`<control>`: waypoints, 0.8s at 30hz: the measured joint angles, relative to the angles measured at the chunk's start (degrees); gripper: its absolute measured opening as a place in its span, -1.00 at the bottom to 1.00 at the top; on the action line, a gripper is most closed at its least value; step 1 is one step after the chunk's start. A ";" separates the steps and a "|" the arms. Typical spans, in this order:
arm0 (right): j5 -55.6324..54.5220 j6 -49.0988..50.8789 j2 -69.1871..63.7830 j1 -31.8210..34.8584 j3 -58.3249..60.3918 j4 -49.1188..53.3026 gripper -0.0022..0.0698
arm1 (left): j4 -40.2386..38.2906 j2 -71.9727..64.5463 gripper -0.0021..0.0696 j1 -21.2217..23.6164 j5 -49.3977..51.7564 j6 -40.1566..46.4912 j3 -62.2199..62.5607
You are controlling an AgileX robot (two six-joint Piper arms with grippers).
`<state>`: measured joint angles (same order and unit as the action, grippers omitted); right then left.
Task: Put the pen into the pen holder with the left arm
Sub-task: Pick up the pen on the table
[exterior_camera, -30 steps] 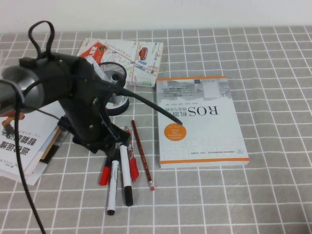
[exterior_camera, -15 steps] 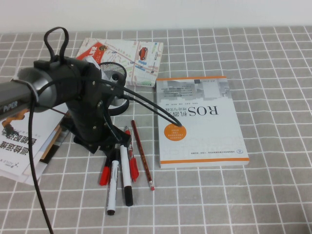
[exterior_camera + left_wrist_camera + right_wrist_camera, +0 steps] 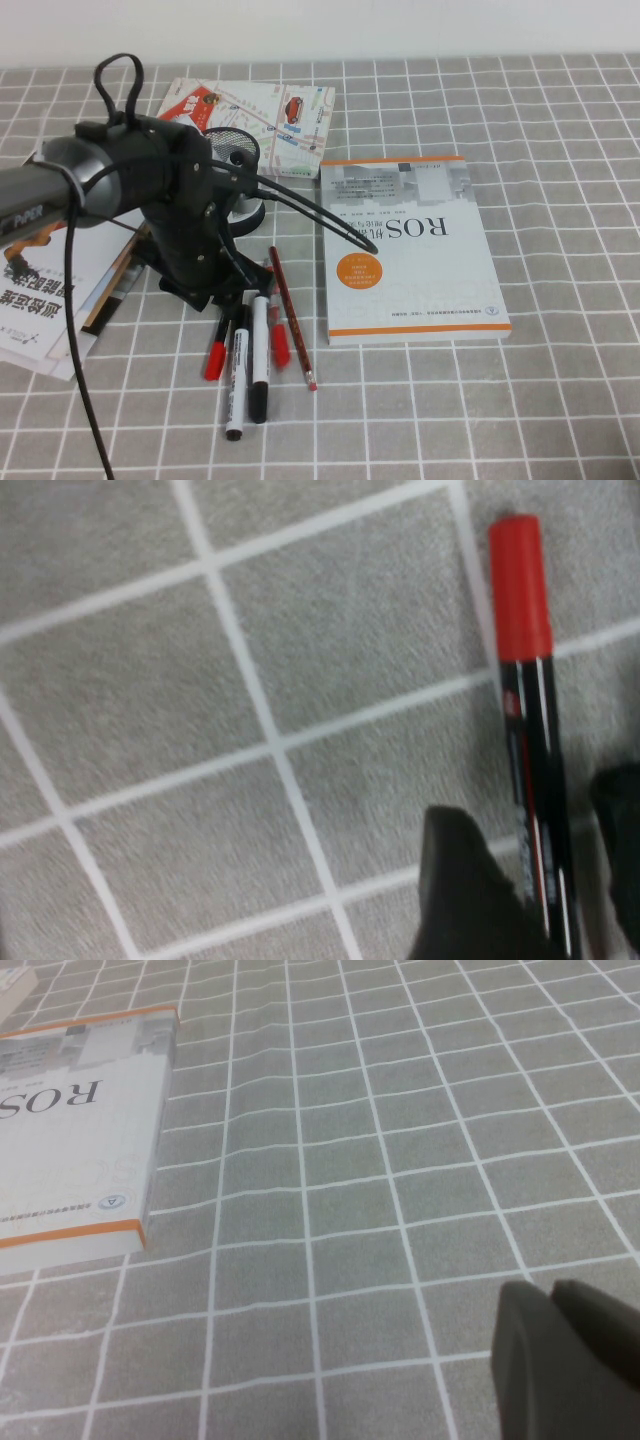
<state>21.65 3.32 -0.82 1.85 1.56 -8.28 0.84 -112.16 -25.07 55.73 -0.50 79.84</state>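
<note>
Here, two pens (image 3: 530, 730), two white markers (image 3: 248, 370).

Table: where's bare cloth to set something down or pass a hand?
Free: the checked cloth right of the ROS book and along the near edge below it; the right gripper hangs there. Crowded: the left gripper straddles the pen amid markers, by the pen holder and papers.

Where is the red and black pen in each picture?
High view: the pen lies below the left hand, leftmost of the pens.
Left wrist view: the pen runs between the hand's fingers.
Right wrist view: not in it.
Shared landmark: the grey checked tablecloth.
</note>
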 joint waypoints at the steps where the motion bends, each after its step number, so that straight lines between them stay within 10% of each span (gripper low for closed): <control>1: 0.00 0.00 0.00 0.00 0.00 0.00 -0.98 | -0.14 -0.10 -0.12 0.00 -0.01 -0.03 0.08; 24: 0.00 0.00 0.00 0.00 0.00 0.00 -0.98 | 2.81 -1.83 -0.12 0.00 0.85 -2.47 2.42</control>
<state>21.65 3.32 -0.82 1.85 1.56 -8.28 3.65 -114.00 -25.07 56.58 -2.98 82.26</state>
